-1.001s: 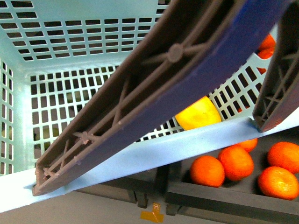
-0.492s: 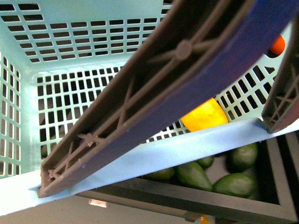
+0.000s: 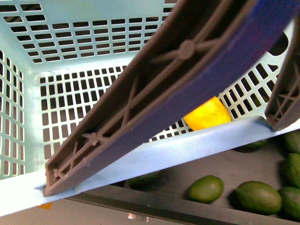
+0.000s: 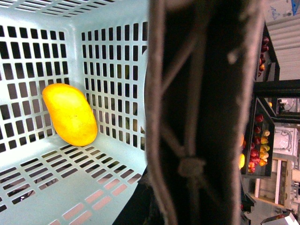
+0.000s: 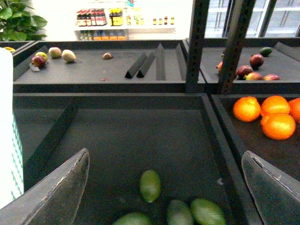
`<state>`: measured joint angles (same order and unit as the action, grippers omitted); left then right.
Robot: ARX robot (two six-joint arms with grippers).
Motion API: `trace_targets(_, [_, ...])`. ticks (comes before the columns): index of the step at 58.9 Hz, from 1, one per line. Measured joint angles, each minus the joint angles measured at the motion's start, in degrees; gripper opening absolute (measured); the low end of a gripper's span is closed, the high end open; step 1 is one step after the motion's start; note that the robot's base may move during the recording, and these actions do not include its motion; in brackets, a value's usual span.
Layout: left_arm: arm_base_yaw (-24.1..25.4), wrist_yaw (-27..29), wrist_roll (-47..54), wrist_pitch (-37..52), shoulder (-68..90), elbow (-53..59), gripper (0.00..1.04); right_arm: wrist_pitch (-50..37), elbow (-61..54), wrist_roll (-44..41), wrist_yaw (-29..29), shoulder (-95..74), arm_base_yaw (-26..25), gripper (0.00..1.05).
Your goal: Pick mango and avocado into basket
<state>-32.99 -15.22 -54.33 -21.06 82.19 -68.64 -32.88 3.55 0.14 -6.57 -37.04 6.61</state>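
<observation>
The turquoise basket (image 3: 178, 151) fills the front view, its brown-grey ribbed handle (image 3: 154, 89) slanting across it. The yellow-orange mango (image 3: 207, 113) lies inside on the slotted floor against a wall, and the left wrist view shows the mango (image 4: 69, 114) too. My left gripper is shut on the handle (image 4: 201, 112), which hides its fingers. Several green avocados (image 3: 206, 188) lie in a dark bin beyond the basket's rim. My right gripper (image 5: 164, 187) hangs open above this avocado (image 5: 150, 185) and its neighbours, touching none.
A raised divider wall (image 5: 220, 140) separates the avocado bin from a bin of oranges (image 5: 269, 115). A dark shelf post (image 5: 197, 42) rises behind it. A farther shelf tier holds scattered fruit (image 5: 56, 54). The basket's pale side (image 5: 7, 131) stands at the right wrist view's edge.
The fruit beyond the basket's rim went from oranges to avocados, so the basket and view have shifted along the shelf. The mango has stayed in the basket.
</observation>
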Motion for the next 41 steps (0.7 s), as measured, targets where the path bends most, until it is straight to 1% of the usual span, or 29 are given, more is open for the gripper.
trace_targets(41, [0.6, 1.1, 0.7, 0.0, 0.0, 0.0, 0.04, 0.0, 0.0, 0.0, 0.2, 0.0, 0.0, 0.96])
